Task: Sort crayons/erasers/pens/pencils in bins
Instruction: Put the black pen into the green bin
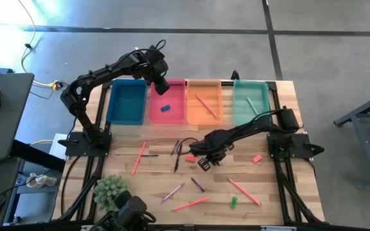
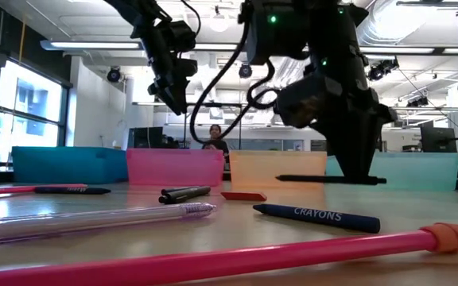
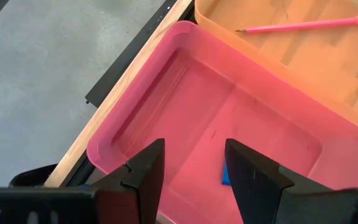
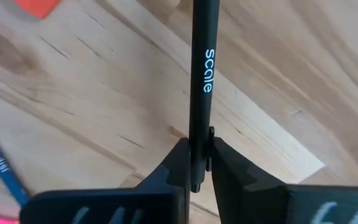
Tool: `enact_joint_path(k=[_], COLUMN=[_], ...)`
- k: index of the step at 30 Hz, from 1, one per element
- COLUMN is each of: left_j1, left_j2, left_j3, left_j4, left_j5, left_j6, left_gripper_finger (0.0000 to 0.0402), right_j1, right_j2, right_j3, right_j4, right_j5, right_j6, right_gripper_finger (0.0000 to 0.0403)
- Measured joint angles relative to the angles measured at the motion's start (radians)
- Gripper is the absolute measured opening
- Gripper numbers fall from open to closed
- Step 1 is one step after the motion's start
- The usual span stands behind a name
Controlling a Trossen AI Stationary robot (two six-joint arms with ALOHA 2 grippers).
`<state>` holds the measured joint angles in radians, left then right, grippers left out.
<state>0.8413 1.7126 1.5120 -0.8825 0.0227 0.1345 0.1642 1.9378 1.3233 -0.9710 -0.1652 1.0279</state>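
At the middle of the surface (image 1: 153,179), my right fingers (image 4: 199,163) clench a black pen (image 4: 199,93) marked "scale", lifted clear in the low view. My left fingers (image 3: 191,168) hang released over the pink bin (image 3: 135,106), which holds a blue eraser (image 1: 165,108). Next I judge the pen needs carrying to its bin. Only the right wrist view shows the lettering.
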Motion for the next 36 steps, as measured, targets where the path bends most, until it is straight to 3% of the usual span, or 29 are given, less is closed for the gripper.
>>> enact_joint_path(k=[6,16,29,36], left_j1=[0.000,-0.021,-0.097,-0.158], left_j2=[0.000,0.000,0.000,0.000], left_j3=[0.000,0.000,0.000,0.000], left_j4=[0.000,0.001,-0.004,-0.022], left_j5=[0.000,0.000,0.000,0.000], left_j6=[0.000,0.000,-0.004,-0.086], left_gripper_finger=[0.0157,0.0157,0.0157,0.0157], right_j1=[-0.004,-0.077,-0.264,-0.426], right_j2=[-0.064,-0.234,-0.451,-0.504], right_j3=[0.001,0.003,0.003,0.003], right_j4=[-0.023,-0.137,-0.386,-0.462], right_j5=[0.069,0.293,0.572,0.628], right_j6=[0.003,0.011,0.011,-0.110], right_gripper_finger=[0.0025,0.0025,0.0025,0.0025])
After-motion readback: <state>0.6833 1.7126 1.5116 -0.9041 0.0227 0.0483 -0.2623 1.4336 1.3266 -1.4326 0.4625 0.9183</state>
